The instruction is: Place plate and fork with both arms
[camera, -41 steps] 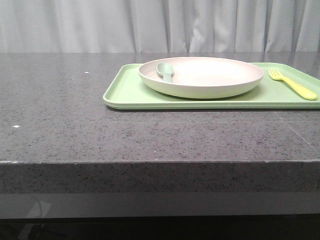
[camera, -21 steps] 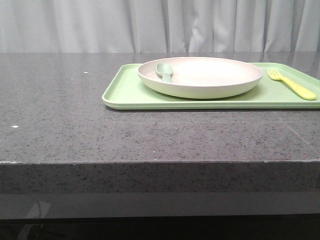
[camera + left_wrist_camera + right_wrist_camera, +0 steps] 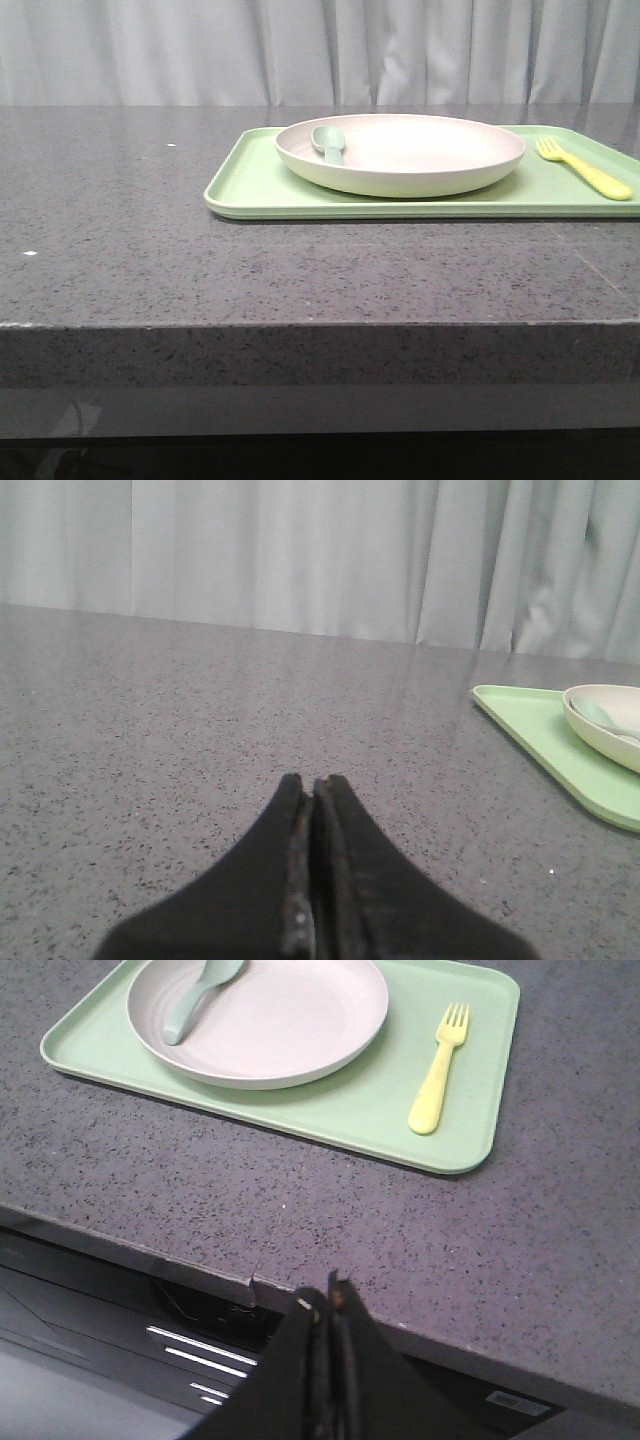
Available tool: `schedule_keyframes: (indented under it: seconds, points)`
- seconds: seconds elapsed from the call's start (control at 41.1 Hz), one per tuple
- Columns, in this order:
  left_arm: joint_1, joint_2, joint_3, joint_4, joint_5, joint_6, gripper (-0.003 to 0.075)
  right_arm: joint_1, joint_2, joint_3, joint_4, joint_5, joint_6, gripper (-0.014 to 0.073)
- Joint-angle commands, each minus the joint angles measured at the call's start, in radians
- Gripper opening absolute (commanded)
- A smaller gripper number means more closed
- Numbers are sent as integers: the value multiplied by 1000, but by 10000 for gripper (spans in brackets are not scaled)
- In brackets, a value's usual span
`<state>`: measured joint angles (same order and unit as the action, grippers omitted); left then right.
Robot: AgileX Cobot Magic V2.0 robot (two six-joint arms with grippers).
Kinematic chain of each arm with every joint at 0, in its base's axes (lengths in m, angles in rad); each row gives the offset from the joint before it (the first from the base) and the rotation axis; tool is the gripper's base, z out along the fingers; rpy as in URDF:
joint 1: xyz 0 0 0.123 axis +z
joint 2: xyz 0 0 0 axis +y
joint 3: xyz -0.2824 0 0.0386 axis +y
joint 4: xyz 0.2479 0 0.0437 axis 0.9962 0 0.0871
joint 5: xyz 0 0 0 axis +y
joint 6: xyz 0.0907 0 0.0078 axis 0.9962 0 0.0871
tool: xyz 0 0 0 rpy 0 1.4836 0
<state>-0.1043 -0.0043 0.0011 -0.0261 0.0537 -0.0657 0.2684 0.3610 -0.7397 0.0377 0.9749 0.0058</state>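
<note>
Over on the tabletop [image 3: 120, 230], a green tray [image 3: 260, 185] carries the plate [image 3: 420, 160] with a spoon [image 3: 328, 143] inside, the fork [image 3: 585, 172] just beside it. Both grippers, left [image 3: 313, 785] and right [image 3: 322, 1298], hold their fingers pressed together, empty

Fork [image 3: 439, 1071] beside plate [image 3: 280, 1020] on tray [image 3: 390, 1110]

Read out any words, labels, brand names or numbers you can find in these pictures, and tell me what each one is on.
No text can be read anywhere.
The plate, fork, spoon and green tray carry no print or marks.
A small pale sticker on the front below the table edge, seen in the right wrist view, seems to carry print, but it is too small and blurred to read.
</note>
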Motion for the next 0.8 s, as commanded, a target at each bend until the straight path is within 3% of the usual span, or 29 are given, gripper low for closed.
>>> schedule_keyframes:
  seconds: [0.0,0.779]
  points:
    - [-7,-24,10,0,-110,-10,-20,0,10,-23,-3,-74,-6,-68]
    - [38,-24,10,-5,-156,-8,-20,0,10,-23,-3,-74,-6,-68]
